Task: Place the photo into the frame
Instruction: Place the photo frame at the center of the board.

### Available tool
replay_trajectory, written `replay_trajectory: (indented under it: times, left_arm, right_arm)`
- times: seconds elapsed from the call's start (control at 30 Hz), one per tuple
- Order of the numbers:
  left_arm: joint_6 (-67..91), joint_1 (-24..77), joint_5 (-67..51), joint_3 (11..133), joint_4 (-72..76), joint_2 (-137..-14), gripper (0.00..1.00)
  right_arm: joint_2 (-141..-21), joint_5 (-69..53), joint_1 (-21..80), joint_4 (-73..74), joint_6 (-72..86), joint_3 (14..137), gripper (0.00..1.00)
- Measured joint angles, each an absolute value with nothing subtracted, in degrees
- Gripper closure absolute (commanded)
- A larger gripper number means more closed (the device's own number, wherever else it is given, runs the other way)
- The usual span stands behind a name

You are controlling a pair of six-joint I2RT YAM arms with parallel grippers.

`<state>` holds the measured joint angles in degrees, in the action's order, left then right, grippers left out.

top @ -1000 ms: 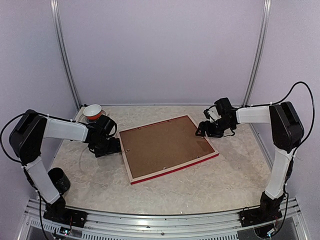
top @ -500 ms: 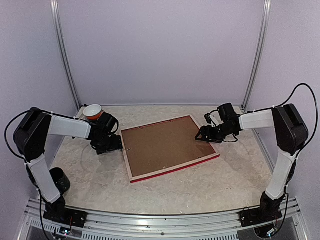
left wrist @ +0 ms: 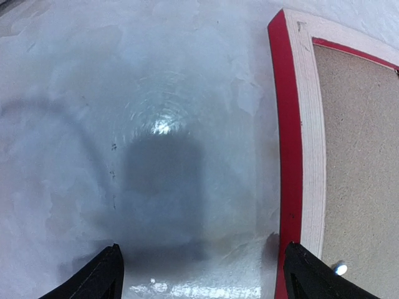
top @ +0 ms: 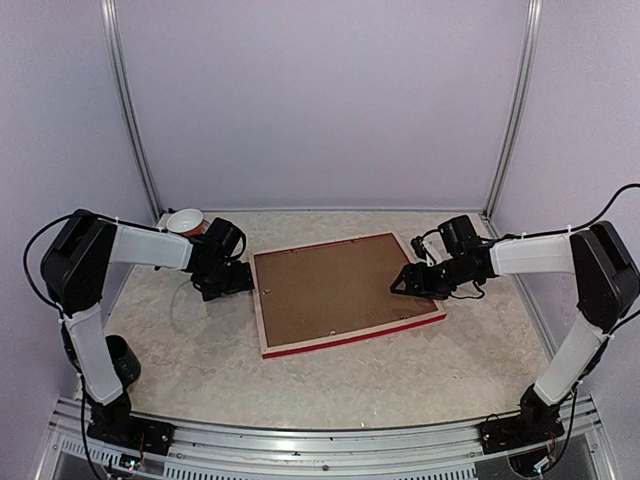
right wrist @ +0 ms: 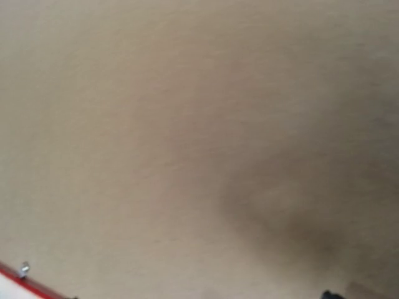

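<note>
- Looking down from the top cam, I see the frame (top: pixel 355 335) lying face down mid-table (top: pixel 400 385), pale wood back up, with its red side showing along the near edge.
- A brown board (top: pixel 335 290) sits inside it and fills the whole opening.
- My left gripper (top: pixel 240 280) is low, just beside the frame's left edge. Its wrist cam shows the fingers (left wrist: pixel 103 277) spread wide over bare table, one tip right next to the red side.
- My right gripper (top: pixel 405 285) is over the frame's right end, above the board, also spread wide. Its wrist cam is mostly blurry brown board plus a small metal tab (right wrist: pixel 24 269) in the bottom corner.
- A white bowl (top: pixel 185 220) sits back left, behind the left arm.
</note>
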<state>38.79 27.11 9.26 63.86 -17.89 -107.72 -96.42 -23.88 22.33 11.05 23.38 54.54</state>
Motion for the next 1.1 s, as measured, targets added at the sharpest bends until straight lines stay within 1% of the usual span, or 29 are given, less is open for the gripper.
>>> replay_trajectory:
  times: [0.2, 0.3, 0.5, 0.67, 0.83, 0.93, 1.1]
  left_arm:
    - [39.4, 27.1, 8.6, 66.5, -17.8, -109.6, 0.11]
    - [40.0, 27.1, 8.6, 66.6, -17.8, -109.6, 0.1]
    - [40.4, 27.0, 8.5, 66.6, -17.8, -109.4, 0.1]
    - [40.5, 26.7, 7.9, 64.9, -17.7, -108.1, 0.1]
    - [40.6, 26.5, 7.6, 63.2, -16.8, -107.1, 0.1]
    - [40.6, 26.5, 7.5, 63.2, -16.6, -107.1, 0.1]
    - [40.7, 26.4, 7.5, 63.2, -16.6, -107.1, 0.09]
  right_arm:
    - [-91.9, -22.7, 23.9, 11.2, 25.1, 52.0, 0.16]
    - [-90.2, -20.1, 23.9, 12.1, 25.3, 51.7, 0.15]
    - [-89.8, -14.4, 23.0, 14.6, 25.1, 55.3, 0.11]
    - [-93.2, -12.1, 18.2, 13.5, 25.1, 60.0, 0.11]
    - [-99.7, -11.6, 14.3, 12.1, 25.1, 60.7, 0.11]
    - [-102.2, -12.6, 14.0, 12.0, 24.9, 60.7, 0.11]
    - [-102.3, -14.8, 14.0, 10.6, 24.5, 60.5, 0.11]
